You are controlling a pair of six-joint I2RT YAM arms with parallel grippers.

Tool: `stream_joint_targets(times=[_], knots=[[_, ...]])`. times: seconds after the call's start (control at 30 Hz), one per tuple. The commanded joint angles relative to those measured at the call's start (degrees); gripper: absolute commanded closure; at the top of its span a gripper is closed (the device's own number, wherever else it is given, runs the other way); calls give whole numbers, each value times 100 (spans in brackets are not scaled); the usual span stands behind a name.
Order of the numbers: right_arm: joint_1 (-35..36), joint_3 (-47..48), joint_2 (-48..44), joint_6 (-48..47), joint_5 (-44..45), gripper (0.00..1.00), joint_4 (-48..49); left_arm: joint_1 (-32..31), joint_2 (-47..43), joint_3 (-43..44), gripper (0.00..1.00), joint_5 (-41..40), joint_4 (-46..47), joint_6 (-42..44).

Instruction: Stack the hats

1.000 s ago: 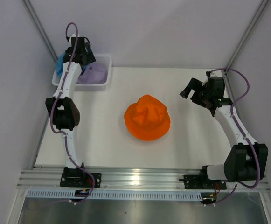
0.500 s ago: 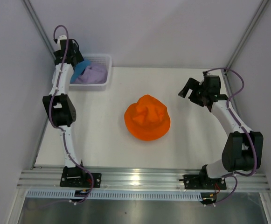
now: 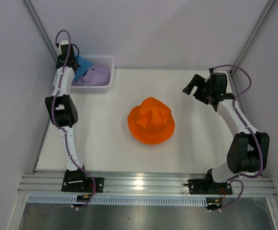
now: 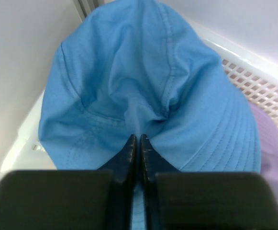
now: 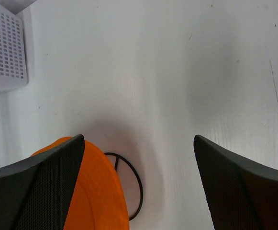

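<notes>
The orange hat [image 3: 150, 120] sits crown up in the middle of the table, on a thin black wire stand [image 5: 138, 184] whose ring pokes out beside its brim [image 5: 103, 191]. In the white mesh basket [image 3: 108, 59] at the back left lie the blue hat [image 4: 143, 81] and the lavender hat [image 3: 97, 75]. My left gripper [image 4: 139, 140] is over the basket's left end, shut on a fold of the blue hat [image 3: 84, 64]. Open and holding nothing, my right gripper [image 5: 138, 139] hangs above the table to the right of the orange hat.
The basket stands against the back left corner, close to the left wall [image 4: 24, 57]. Bare white table [image 5: 177, 72] lies between the orange hat and the basket [image 5: 5, 52] and around the right gripper [image 3: 194, 88].
The left gripper's jaws have shut on the blue hat, pinching its fabric. The right arm has drifted slightly toward the back of the table, still open.
</notes>
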Motion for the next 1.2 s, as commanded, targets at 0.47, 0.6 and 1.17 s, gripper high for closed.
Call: stream_joint_targets(times=[0.47,0.6,1.17], knots=[[-11,84,-692,74,-191,1,589,-253,-2460,-475,99,958,54,47],[-37,188,-772,258,-480,0,774,-587,-3435,-713,99,1239,-217,-85],[-133,-707,-2503,189,-411,0,-16,-3406,-5591,-3148,99,1477,291,-684]])
